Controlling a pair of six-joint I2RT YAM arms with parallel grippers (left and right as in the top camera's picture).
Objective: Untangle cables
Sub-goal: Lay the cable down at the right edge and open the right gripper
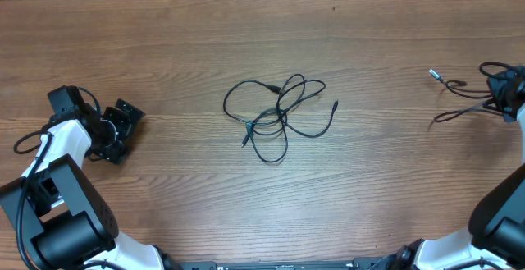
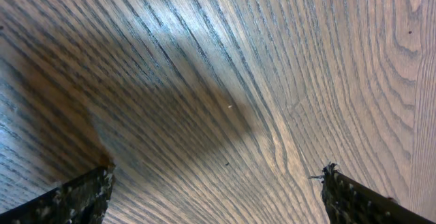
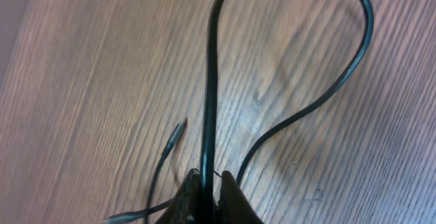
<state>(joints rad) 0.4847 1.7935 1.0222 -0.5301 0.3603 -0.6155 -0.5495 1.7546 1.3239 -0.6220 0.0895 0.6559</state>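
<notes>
Overhead and wrist views of a wooden desk (image 1: 262, 24) with two arms.

The left arm (image 1: 57, 180) rests at the desk's left edge. Its left fingers (image 2: 82, 195) are spread wide and empty, with only bare wood between them.

The right arm (image 1: 500, 212) reaches to the far right edge. Its right fingers (image 3: 235, 200) are clenched on a loose cable (image 1: 459, 110), which runs up between the tips and loops back, its plug (image 1: 435, 75) lying just beside.

The tangle of cables (image 1: 279, 114) lies mid-desk, well apart from both arms. It is to the right of the left fingers and to the left of the right ones, and its longer spread runs roughly left to right. The left arm appears the nearer and is free, so it seems better placed to reach in.

The overhead frame crops the right fingers. The number of cords in the tangle, and whether their crossings are knots or mere overlaps, cannot be made out.
</notes>
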